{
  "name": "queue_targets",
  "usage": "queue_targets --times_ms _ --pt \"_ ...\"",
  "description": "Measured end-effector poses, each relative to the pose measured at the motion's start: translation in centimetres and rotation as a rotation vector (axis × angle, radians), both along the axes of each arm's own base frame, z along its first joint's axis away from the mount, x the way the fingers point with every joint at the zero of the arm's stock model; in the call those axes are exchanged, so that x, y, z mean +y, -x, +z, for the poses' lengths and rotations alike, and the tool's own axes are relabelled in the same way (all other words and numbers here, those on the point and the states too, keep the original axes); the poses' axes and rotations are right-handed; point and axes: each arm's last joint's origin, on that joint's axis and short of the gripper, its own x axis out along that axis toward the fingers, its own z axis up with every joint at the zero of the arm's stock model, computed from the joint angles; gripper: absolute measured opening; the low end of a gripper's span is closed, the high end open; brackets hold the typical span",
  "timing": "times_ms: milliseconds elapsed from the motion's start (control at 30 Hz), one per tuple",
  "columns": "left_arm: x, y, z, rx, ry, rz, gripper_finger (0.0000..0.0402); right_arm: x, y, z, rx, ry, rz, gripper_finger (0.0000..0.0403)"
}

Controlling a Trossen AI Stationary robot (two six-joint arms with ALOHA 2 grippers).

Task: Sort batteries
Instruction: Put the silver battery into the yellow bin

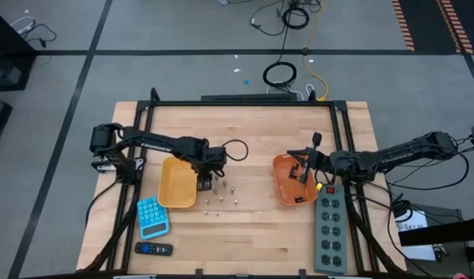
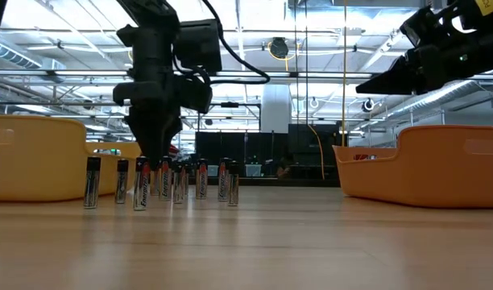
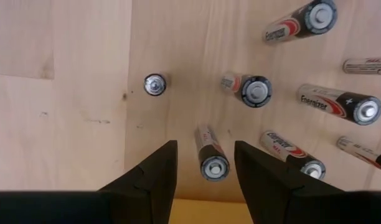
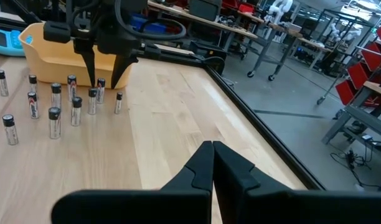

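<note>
Several small batteries (image 1: 220,198) stand upright on the wooden table between two orange trays, and they also show in the low view (image 2: 182,181). My left gripper (image 1: 204,183) points down over the end of the group nearest the left tray (image 1: 177,186). It is open, with one upright battery (image 3: 210,152) between its fingers (image 3: 205,146) and a gap on each side. My right gripper (image 1: 303,175) hangs shut and empty above the right tray (image 1: 287,192), its fingers closed together in its wrist view (image 4: 212,149).
A blue calculator (image 1: 152,217) and a black remote (image 1: 153,249) lie near the table's near-left corner. A grey power strip (image 1: 330,232) lies along the right side. Bare wood stretches between the batteries and the right tray (image 2: 440,165).
</note>
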Motion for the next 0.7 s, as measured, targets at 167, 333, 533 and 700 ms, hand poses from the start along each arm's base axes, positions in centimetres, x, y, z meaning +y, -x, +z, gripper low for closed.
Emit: queue_targets --times_ms 167,333,533,700 --pt "0.0 -0.1 0.0 -0.008 0.000 0.002 0.0169 0.0 0.0 0.0 0.004 0.000 0.000 0.0000" --pt "0.0 -0.2 0.0 -0.024 -0.001 0.003 0.0169 0.0 0.0 -0.1 0.005 0.000 0.000 0.0000" --pt "0.0 -0.6 -1.0 0.000 0.022 0.018 0.0169 0.0 0.0 -0.1 0.007 -0.001 0.000 0.0000" --pt "0.0 -0.8 -1.6 0.015 0.023 0.019 0.0167 0.0 0.0 -0.1 0.010 -0.001 0.000 0.0000"
